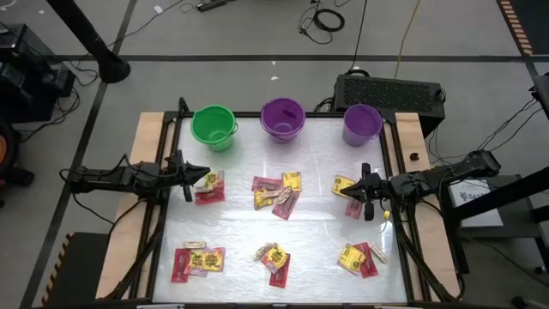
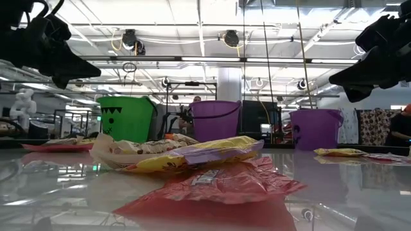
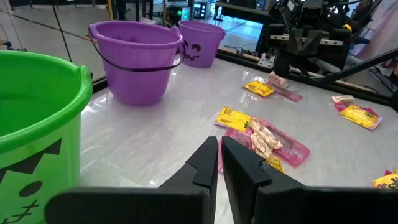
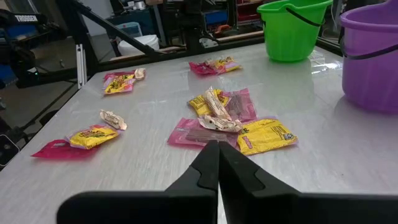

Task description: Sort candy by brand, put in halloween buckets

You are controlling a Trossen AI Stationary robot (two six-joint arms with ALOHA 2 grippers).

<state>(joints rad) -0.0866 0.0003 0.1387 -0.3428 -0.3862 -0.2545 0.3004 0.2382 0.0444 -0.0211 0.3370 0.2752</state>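
Note:
Candy lies in several small heaps on the white table: red packets, yellow packets and tan pieces, with a middle heap [image 1: 277,194], one by the left gripper [image 1: 209,186] and one by the right gripper [image 1: 347,190]. Three buckets stand upright along the far edge: green [image 1: 214,127], deep purple [image 1: 282,118], lavender [image 1: 362,124]. My left gripper [image 1: 204,173] hovers shut at the table's left side, pointing right. My right gripper [image 1: 353,184] hovers shut at the right side, pointing left. Both are above the table, touching nothing.
More candy heaps lie along the near edge [image 1: 197,259], [image 1: 273,257], [image 1: 360,257]. A black box [image 1: 390,93] sits behind the far right corner. Wooden rails [image 1: 146,172] flank the table. Bare tabletop lies between the heaps and in front of the buckets.

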